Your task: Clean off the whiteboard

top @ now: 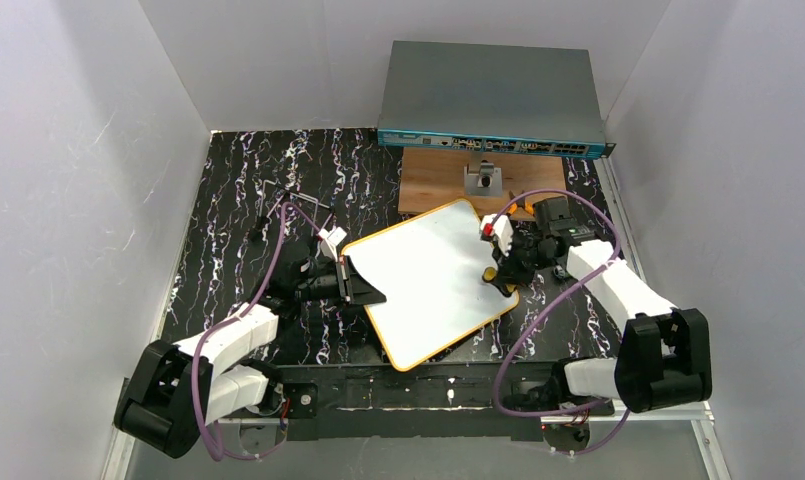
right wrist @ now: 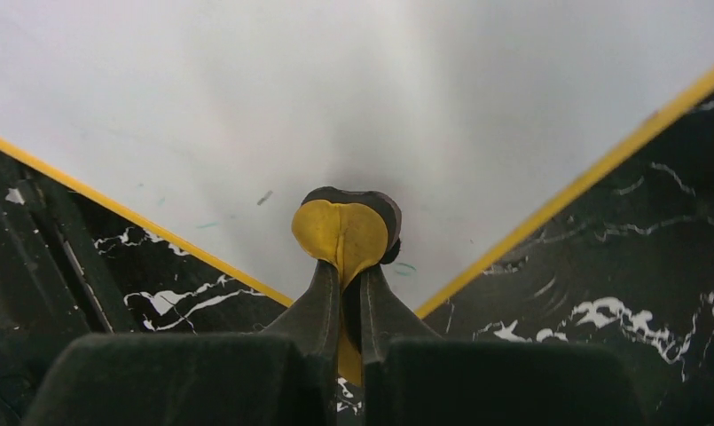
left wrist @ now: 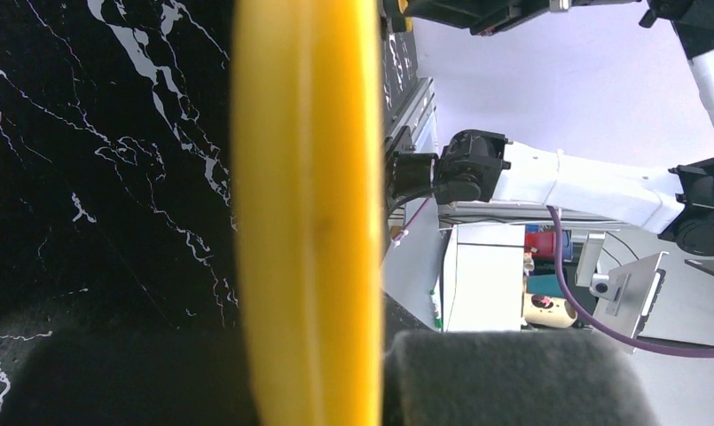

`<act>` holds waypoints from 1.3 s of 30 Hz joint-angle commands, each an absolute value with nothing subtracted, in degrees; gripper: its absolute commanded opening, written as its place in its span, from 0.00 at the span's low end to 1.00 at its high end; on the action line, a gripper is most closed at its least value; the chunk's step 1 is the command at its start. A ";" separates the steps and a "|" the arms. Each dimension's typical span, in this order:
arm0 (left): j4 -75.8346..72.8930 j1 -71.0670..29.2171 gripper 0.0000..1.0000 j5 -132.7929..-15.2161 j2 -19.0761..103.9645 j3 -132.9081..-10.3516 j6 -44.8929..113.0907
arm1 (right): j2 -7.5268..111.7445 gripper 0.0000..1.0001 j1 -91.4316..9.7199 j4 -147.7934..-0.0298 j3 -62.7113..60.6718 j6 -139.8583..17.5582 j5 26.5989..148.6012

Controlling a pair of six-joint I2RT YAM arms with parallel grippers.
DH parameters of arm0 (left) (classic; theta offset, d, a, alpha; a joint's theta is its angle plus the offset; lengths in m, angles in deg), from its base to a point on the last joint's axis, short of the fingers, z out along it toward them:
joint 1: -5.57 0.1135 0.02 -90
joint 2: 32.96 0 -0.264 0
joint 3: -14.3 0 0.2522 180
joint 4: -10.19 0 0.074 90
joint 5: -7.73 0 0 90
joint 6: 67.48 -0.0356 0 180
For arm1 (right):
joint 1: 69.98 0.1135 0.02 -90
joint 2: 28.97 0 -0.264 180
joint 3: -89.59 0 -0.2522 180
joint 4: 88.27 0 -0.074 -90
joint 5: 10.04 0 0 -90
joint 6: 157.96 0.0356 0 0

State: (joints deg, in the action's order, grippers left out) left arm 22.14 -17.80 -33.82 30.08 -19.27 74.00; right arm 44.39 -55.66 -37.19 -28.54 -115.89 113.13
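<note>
The whiteboard (top: 428,285) is held up askew over the middle of the black marbled table, white with a thin orange-yellow rim. My left gripper (top: 363,285) is shut on its left edge; in the left wrist view the rim (left wrist: 309,177) runs upright between the dark pads of that gripper (left wrist: 309,382). My right gripper (top: 500,268) is shut on a small yellow eraser (right wrist: 342,229) whose dark pad presses on the board (right wrist: 335,89) near its right corner. Faint green traces (right wrist: 406,266) show beside the eraser.
A grey network switch (top: 493,95) stands at the back, with a brown wooden board (top: 433,185) and a small metal stand (top: 483,180) in front of it. White walls close in both sides. The right arm (left wrist: 584,182) shows in the left wrist view.
</note>
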 commanded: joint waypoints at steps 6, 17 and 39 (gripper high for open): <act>30.05 -17.99 0.00 -32.08 27.53 -19.11 74.99 | 51.12 0.01 -62.59 -38.94 -27.74 -106.24 107.11; 33.31 -18.13 0.00 -37.16 26.24 -15.39 79.16 | 61.59 0.01 -62.53 -31.70 -23.79 -97.47 107.48; 31.70 -18.62 0.00 -43.90 20.33 -11.79 81.32 | 56.27 0.01 -65.35 -31.38 -19.38 -87.87 114.83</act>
